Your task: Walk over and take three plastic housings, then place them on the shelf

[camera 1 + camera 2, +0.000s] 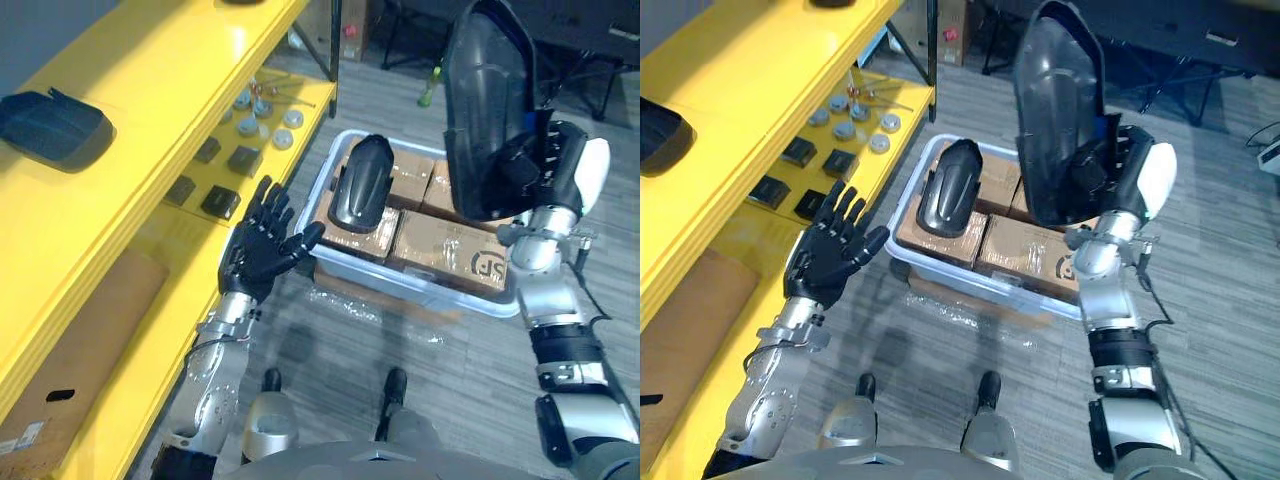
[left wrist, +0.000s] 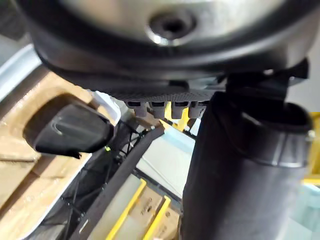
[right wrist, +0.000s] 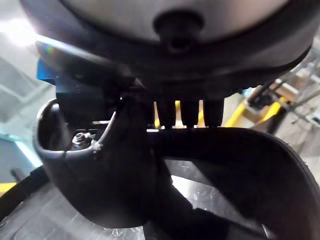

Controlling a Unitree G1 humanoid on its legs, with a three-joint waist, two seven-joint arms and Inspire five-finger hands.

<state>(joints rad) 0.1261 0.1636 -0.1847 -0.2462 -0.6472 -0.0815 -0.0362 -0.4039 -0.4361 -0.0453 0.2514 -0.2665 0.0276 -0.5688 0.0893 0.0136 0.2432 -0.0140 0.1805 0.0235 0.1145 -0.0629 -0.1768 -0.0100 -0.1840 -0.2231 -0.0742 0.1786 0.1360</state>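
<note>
Nearest thing: the held housing [image 1: 488, 100], a black plastic shell, is lifted high and close to the head camera.
Right robot hand [image 1: 565, 170]: it is clenched on the lower part of the held housing. In the right wrist view its fingers [image 3: 187, 112] hook over the dark rim.
Axis of the held housing: the long axis stands almost upright, with the narrow end on top.
Left robot hand [image 1: 262, 245]: released, with the fingers spread and nothing in it, just beside the front edge of the yellow shelf [image 1: 150, 110].
Bin housing [image 1: 362, 185]: it lies on cardboard boxes [image 1: 440, 245] inside a pale bin [image 1: 420, 288] on the floor, just past the left fingertips. Its long axis points away from the robot.
Shelf housing [image 1: 50, 125]: it rests on the top board, at the far left.
Lower board: it carries small dark square parts [image 1: 220, 200], round pieces [image 1: 265, 125] and a brown cardboard sheet [image 1: 90, 330].
Deciding relation: the shelf is on the robot's left, and the held housing is on its right, with the bin between them. The left robot hand is nearer to the shelf, but the right one has the load. I judge that the body must turn left, or the right arm must reach across.
Progress: I judge one housing placed, one in the robot hand and one waiting in the bin.
</note>
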